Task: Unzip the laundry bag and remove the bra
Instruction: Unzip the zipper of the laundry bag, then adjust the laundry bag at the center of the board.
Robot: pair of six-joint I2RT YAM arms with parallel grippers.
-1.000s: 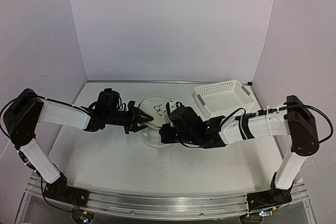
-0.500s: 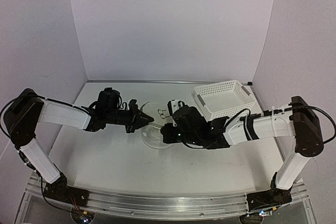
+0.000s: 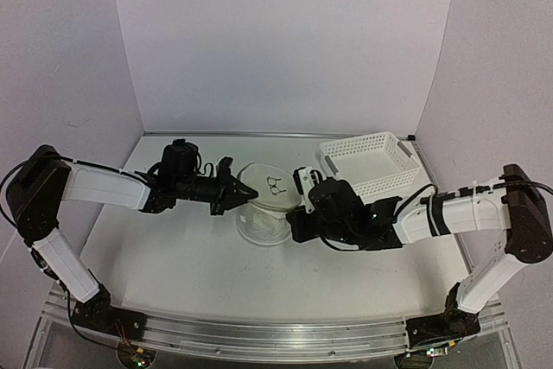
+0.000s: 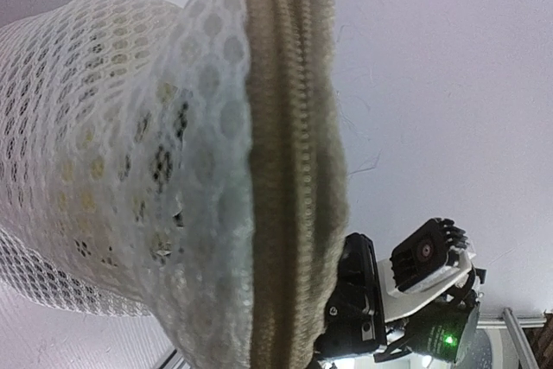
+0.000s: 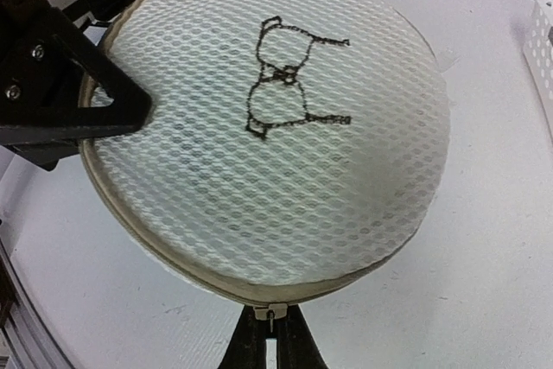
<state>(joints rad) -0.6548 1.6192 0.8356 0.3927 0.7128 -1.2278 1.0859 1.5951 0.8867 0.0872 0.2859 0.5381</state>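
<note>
The left end effector (image 3: pixel 232 193) is closed to a narrow pinch on the left rim of the laundry bag (image 3: pixel 263 209). The right end effector (image 5: pixel 273 324), fingers together, nips the small metal zipper pull (image 5: pixel 275 312) at the near edge of the rim. The bag stands mid-worktop (image 3: pixel 173 248) between the two arms, spread into a drum. Its walls are soft white honeycomb mesh. The flat round face carries a black bra pictogram (image 5: pixel 289 79), and a beige zipper band (image 4: pixel 289 170) of fine teeth rings it. A white perforated plastic basket (image 3: pixel 367 162), rectangular, sits right of the bag.
</note>
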